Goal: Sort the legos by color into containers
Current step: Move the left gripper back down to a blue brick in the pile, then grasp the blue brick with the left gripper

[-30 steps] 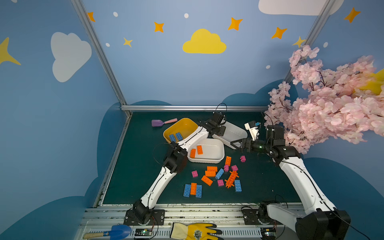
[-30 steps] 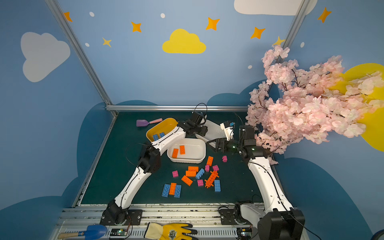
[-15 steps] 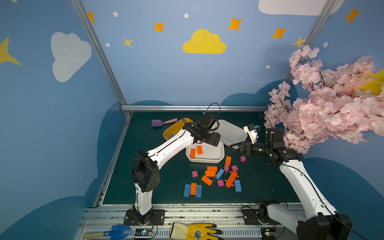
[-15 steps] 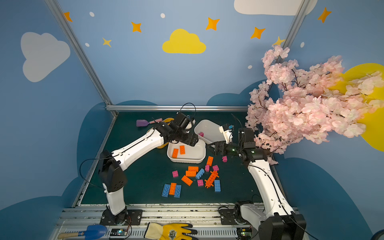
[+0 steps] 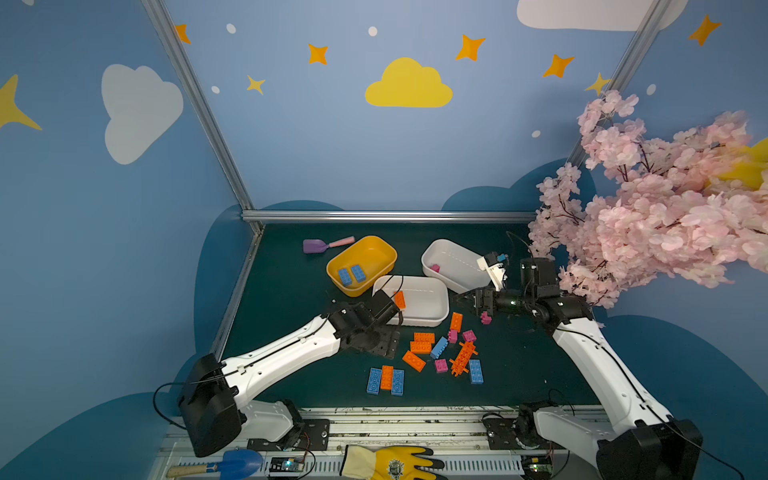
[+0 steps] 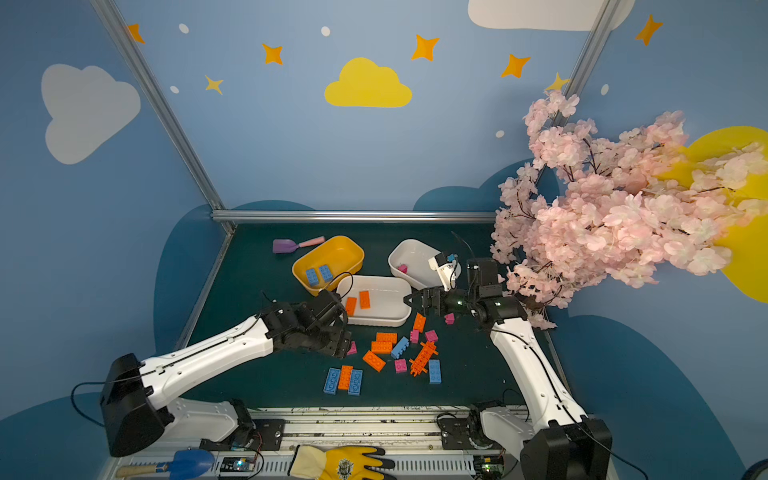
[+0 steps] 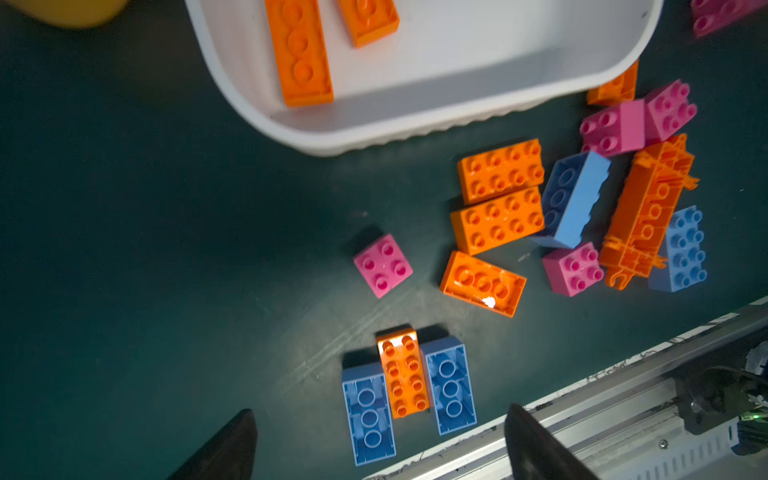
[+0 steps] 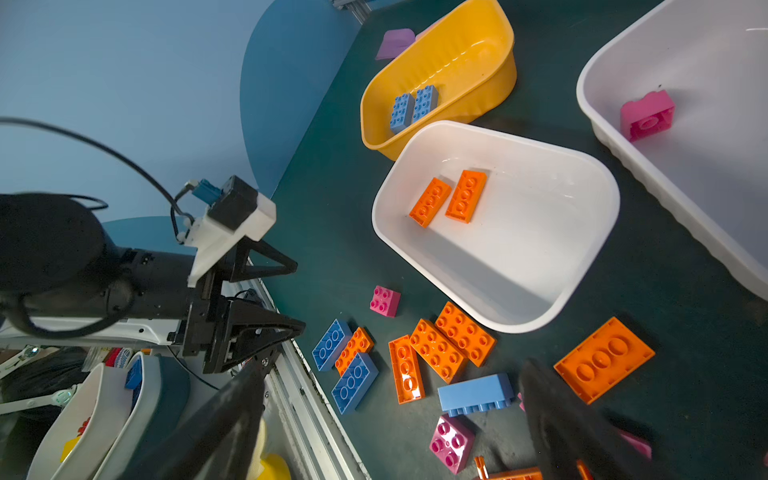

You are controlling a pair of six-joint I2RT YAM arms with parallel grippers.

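The left tool (image 7: 380,410) is held released and empty over the loose legos (image 5: 420,347) on the table (image 5: 291,291), probably for a next pick; the right tool (image 5: 464,298) is released too. Blue bricks (image 5: 358,273) are gathered in the yellow tub (image 5: 376,255), orange bricks (image 6: 364,299) in the near white tub (image 5: 419,321).

From high over the front of the table (image 5: 291,299), both top views face down toward the back wall. The left wrist camera looks steeply down, close past the left claw (image 7: 380,409). The right wrist camera slants from farther behind the right claw (image 8: 392,365). Both wrist views share the white tub (image 7: 332,141) holding orange legos (image 7: 299,54), ahead of the claws.
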